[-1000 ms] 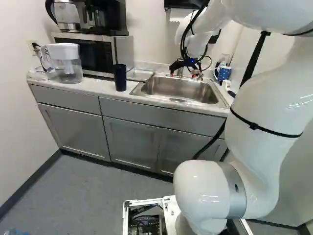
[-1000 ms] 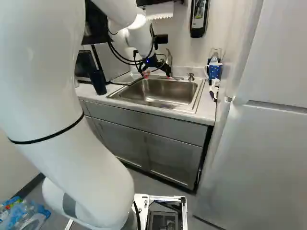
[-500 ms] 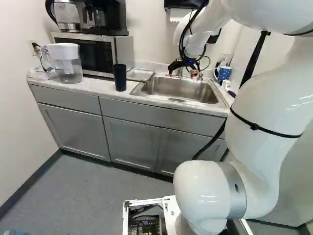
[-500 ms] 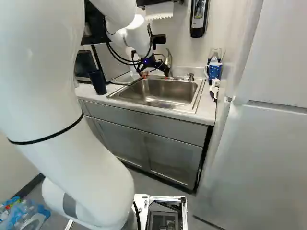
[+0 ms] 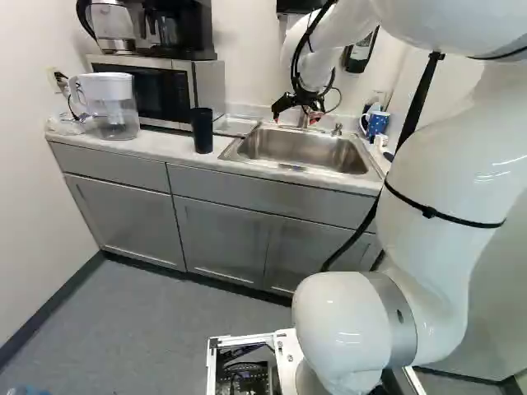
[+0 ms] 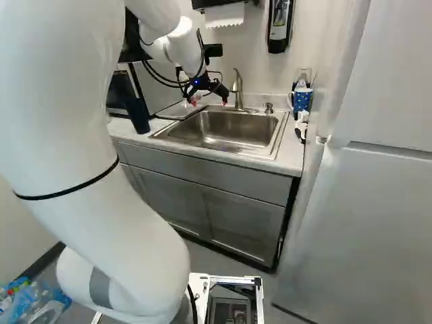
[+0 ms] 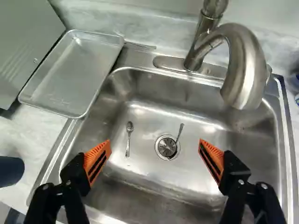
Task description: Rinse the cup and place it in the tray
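1. Probably still needing the first step, picking up the cup: most likely the dark tumbler, seen upright on the countertop beside the sink, on the microwave's side.
2. Hovering over the sink with the gripper, fingers spread wide apart, gripping nothing.
3. Next, swing towards the tumbler, sink to its height and bring one finger to either side before closing. Beware of tipping it with a fingertip. Afterwards, carry it under the faucet, then over to the metal tray.
4. In the wrist view, find what neither base view reveals: one spoon lying on the basin floor, another with an end in the drain strainer.
5. In the base views, see the tumbler's full height, against only a cropped part in the wrist view. See there too the polka-dot mug past the sink's other side, possibly a rival for "cup".
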You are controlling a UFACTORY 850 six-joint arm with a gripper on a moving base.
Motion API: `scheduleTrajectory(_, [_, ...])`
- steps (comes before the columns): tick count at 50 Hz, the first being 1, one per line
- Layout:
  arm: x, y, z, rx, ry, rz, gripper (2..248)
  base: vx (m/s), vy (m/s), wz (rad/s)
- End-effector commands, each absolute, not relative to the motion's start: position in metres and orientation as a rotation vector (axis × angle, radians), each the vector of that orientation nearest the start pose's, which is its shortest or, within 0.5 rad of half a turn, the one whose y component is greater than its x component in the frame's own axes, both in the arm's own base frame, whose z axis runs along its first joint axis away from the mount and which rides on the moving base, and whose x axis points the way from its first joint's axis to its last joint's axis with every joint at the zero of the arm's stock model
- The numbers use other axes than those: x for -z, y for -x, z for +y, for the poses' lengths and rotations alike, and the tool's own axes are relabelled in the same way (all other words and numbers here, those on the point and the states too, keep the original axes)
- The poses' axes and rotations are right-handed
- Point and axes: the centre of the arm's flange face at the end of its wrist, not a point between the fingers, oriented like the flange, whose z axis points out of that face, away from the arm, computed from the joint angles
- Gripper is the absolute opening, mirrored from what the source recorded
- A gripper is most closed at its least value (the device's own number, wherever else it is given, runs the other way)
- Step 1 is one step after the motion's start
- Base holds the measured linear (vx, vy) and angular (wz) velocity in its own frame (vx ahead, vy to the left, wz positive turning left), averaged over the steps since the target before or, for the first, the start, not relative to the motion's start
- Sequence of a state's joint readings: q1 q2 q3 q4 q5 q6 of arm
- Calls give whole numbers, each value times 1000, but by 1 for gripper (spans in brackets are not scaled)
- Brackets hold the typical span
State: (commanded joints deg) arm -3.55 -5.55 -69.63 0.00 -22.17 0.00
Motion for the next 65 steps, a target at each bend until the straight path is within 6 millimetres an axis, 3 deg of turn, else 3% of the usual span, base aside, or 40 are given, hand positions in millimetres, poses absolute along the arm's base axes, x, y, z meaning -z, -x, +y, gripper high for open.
scheduleTrajectory(33, [-672,-598,-10,1254,2888,25,247,0,0,0])
scheduleTrajectory(65, [-668,-654,-15,1288,2876,33,247,0,0,0])
